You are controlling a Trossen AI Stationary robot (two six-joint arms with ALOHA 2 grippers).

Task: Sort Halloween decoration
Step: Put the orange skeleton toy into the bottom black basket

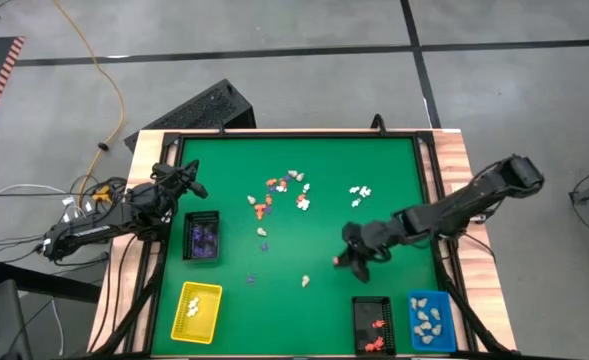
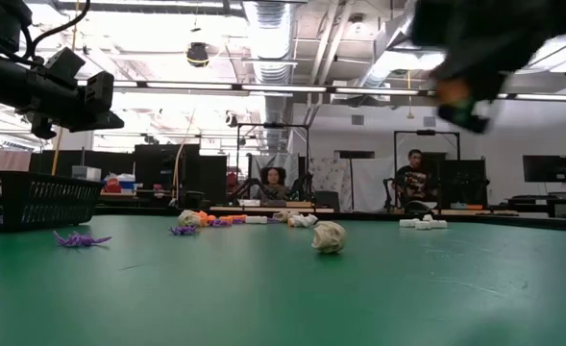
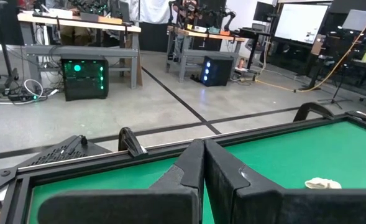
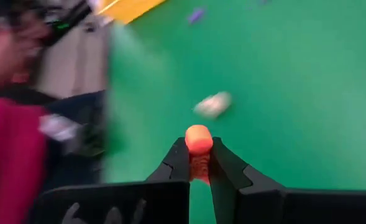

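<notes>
Orange figurine [image 4: 199, 139]; green table [image 1: 374, 180]; yellow tray [image 1: 196, 312].

Open green tabletop [image 1: 394, 150] lies along the far edge and across the near middle. A cluster of figurines [image 1: 279, 195] crowds the centre, with a smaller white group [image 1: 360, 190] to its right. Trays stand along the near edge: yellow [image 1: 196, 311], black [image 1: 373, 325] and blue [image 1: 430, 320], with another black tray [image 1: 202, 237] at the left side.

The high view looks straight down from well above, taking in the whole green table [image 1: 304, 200], both arms and the floor around it. The low view sits at table-top height, facing level across the table into the workshop behind. The left wrist view looks forward over the table's edge toward the room's benches. The right wrist view looks down, close above the table. All four share the green surface.
</notes>
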